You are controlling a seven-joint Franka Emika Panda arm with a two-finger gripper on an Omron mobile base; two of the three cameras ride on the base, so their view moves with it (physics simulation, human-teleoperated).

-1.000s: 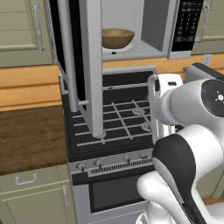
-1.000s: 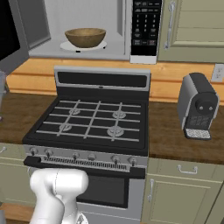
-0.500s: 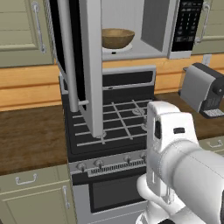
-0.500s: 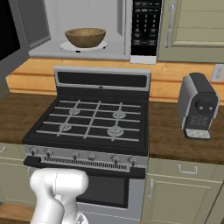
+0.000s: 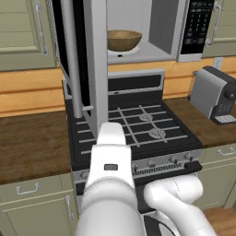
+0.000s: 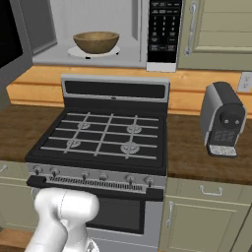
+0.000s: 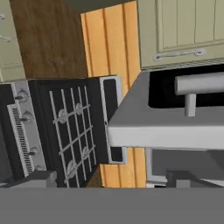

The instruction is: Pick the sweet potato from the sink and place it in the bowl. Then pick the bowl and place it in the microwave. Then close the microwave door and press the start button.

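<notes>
I see the bowl point(image 5: 123, 39), round, tan wood, sitting upright inside the open microwave point(image 6: 142, 29) on its pale turntable. The door point(image 5: 94, 64) stands swung wide out to my left, its long silver handle point(image 5: 70, 60) upright, over the stove.

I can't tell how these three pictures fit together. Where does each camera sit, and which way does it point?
Left base view: behind the arm, left; faces the stove and open microwave door; white arm in front.
Right base view: behind, right; same stove, bowl in the microwave; arm lower left.
Hand view: on the hand, rolled sideways, facing the door's handle.
Both base views share stove, bowl and coffee machine.
</notes>
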